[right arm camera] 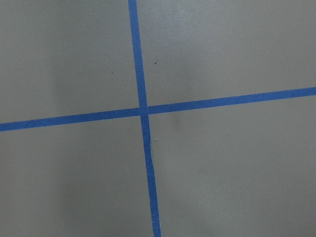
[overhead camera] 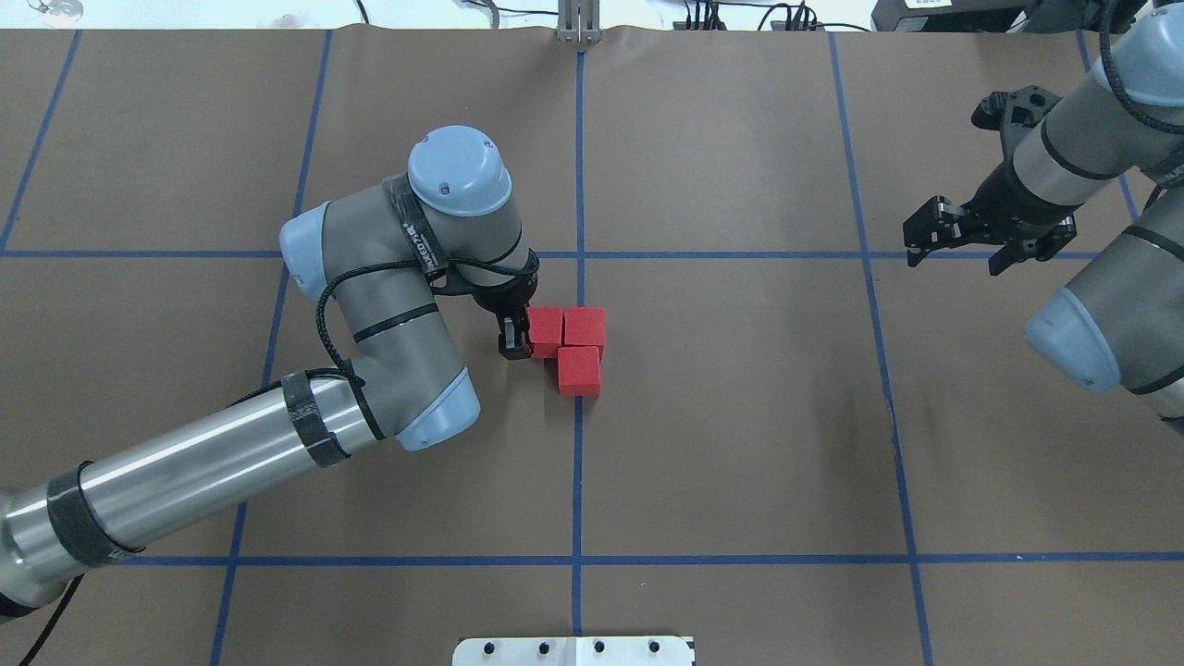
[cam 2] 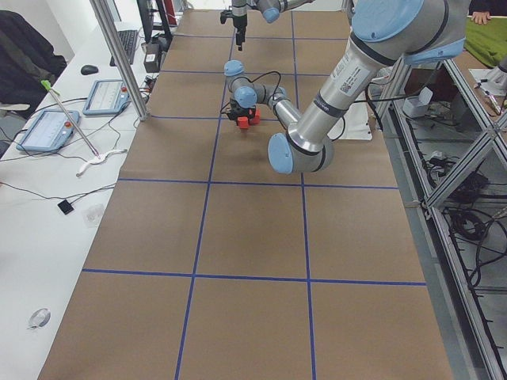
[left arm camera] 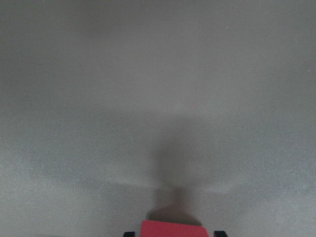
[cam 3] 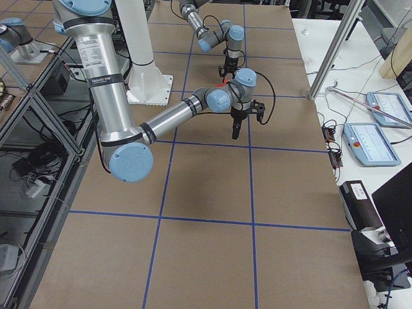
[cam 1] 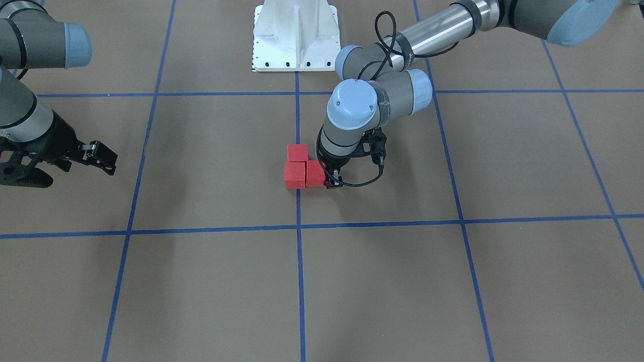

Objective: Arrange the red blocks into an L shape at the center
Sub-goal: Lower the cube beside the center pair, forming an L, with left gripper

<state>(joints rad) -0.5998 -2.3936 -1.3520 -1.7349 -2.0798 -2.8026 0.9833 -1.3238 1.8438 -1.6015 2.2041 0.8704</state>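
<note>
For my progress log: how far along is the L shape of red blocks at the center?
Done: three red blocks touch in an L on the middle blue line. In hand: the left gripper brackets one end block; grip unclear. Left: withdraw it.

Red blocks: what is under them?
The three red blocks rest on the brown table. The middle blue line passes under two of them; that stretch is covered and cannot be seen.
</note>
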